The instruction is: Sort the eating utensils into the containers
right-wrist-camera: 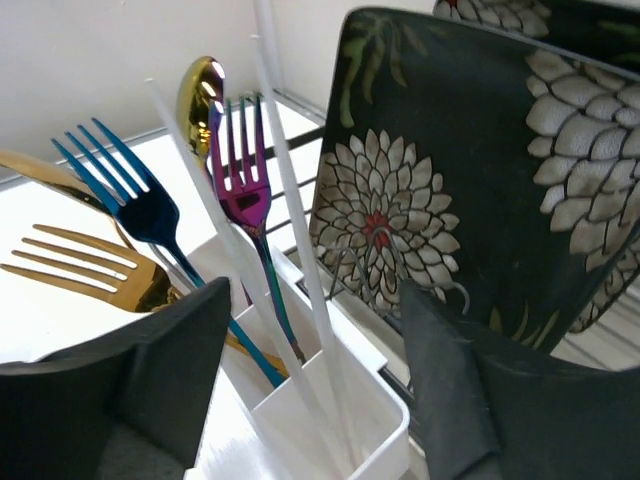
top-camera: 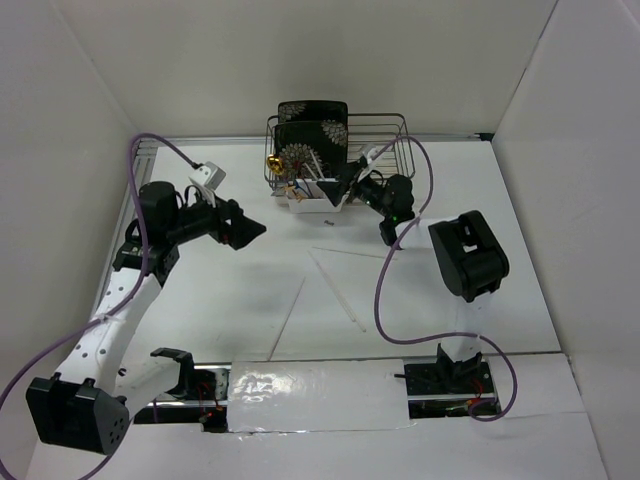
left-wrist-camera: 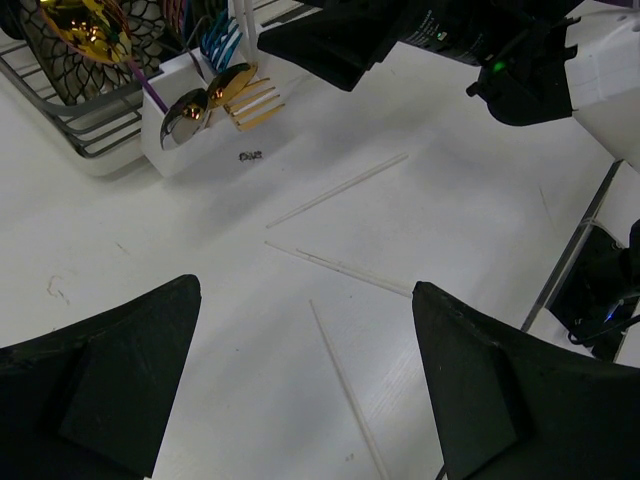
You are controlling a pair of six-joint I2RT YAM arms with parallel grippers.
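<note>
The white caddy (top-camera: 312,203) stands against the front of the wire rack. In the right wrist view the caddy (right-wrist-camera: 375,425) holds two pale chopsticks (right-wrist-camera: 300,250) in its near compartment. Behind them stand a blue fork (right-wrist-camera: 135,205), a shiny pink fork (right-wrist-camera: 240,180), a gold fork (right-wrist-camera: 85,265) and a gold spoon (right-wrist-camera: 197,95). My right gripper (right-wrist-camera: 315,290) is open, one finger on each side of the standing chopsticks, touching neither. My left gripper (left-wrist-camera: 305,290) is open and empty above loose chopsticks (left-wrist-camera: 345,390) on the table. Others lie further off (left-wrist-camera: 340,188).
The wire dish rack (top-camera: 385,135) at the back holds black floral plates (top-camera: 312,130). Floral plates (right-wrist-camera: 420,190) fill the right of the right wrist view. Loose chopsticks (top-camera: 340,290) lie mid-table. A small dark bit (left-wrist-camera: 250,155) lies by the caddy. White walls stand on both sides.
</note>
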